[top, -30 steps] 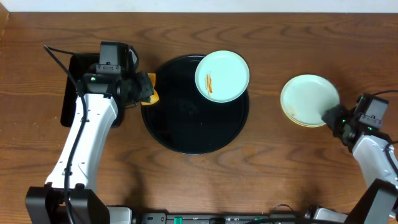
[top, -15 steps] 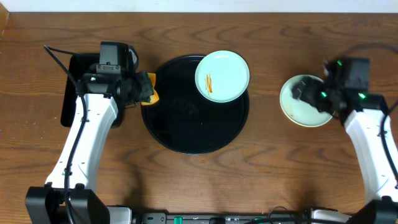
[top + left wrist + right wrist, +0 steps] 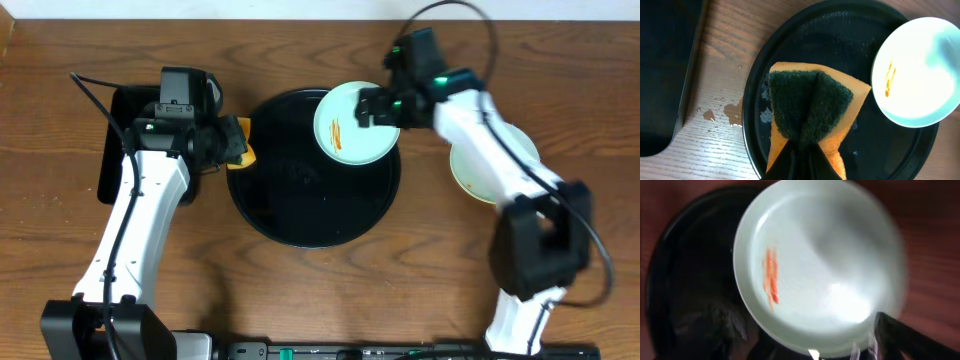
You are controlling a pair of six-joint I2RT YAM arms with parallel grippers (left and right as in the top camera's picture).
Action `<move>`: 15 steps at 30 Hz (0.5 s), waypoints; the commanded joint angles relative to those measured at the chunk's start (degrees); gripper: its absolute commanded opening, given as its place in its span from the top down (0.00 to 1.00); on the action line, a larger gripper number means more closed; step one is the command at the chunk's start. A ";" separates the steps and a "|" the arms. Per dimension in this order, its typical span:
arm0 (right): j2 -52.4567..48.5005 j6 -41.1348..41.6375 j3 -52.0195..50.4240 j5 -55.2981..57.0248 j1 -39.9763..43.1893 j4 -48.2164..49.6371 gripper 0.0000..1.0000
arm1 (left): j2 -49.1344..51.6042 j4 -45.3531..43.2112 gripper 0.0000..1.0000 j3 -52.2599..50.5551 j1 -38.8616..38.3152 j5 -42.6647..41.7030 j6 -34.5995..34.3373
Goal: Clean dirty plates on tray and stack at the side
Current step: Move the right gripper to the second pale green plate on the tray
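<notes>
1. Change: our right gripper [image 3: 378, 106] has swung from the stack [image 3: 470, 180] near the table's right edge to the plate [image 3: 350, 140] on the tray's [image 3: 290, 215] far-right rim.
2. Its jaws look spread, holding nothing, above the plate's right edge.
3. Our left gripper [image 3: 228, 142] pinches the sponge [image 3: 810, 107] at the tray's left rim.
4. We judge this streaked plate the last to clean.
</notes>
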State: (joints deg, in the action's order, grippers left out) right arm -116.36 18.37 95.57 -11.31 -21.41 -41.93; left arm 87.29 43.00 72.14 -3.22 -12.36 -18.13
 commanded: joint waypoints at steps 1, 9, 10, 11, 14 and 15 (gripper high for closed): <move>-3.54 -3.80 1.81 0.31 -3.67 1.62 0.63 | -0.04 -0.24 0.93 0.46 -0.13 -0.50 0.33; -8.37 -2.95 1.81 2.56 -7.58 0.28 0.99 | -0.07 0.04 0.93 0.46 -0.13 -0.50 0.33; -8.68 -2.43 1.79 2.58 -7.87 -0.57 0.99 | -0.04 0.04 0.92 0.46 -0.13 -0.50 0.33; -9.22 -1.88 1.79 2.78 -8.07 -1.20 0.99 | -0.04 0.04 0.93 0.46 -0.13 -0.50 0.31; -9.77 -1.01 1.79 2.93 -8.57 -3.61 0.99 | -0.04 0.11 0.93 0.46 -0.13 -0.50 0.33; -9.77 -1.03 1.79 2.93 -8.76 -4.31 0.99 | -0.04 0.15 0.93 0.46 -0.13 -0.50 0.33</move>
State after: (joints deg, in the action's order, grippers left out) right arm -124.77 16.32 96.05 -9.32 -29.17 -45.39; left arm 87.29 43.09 72.16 -3.22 -12.36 -18.13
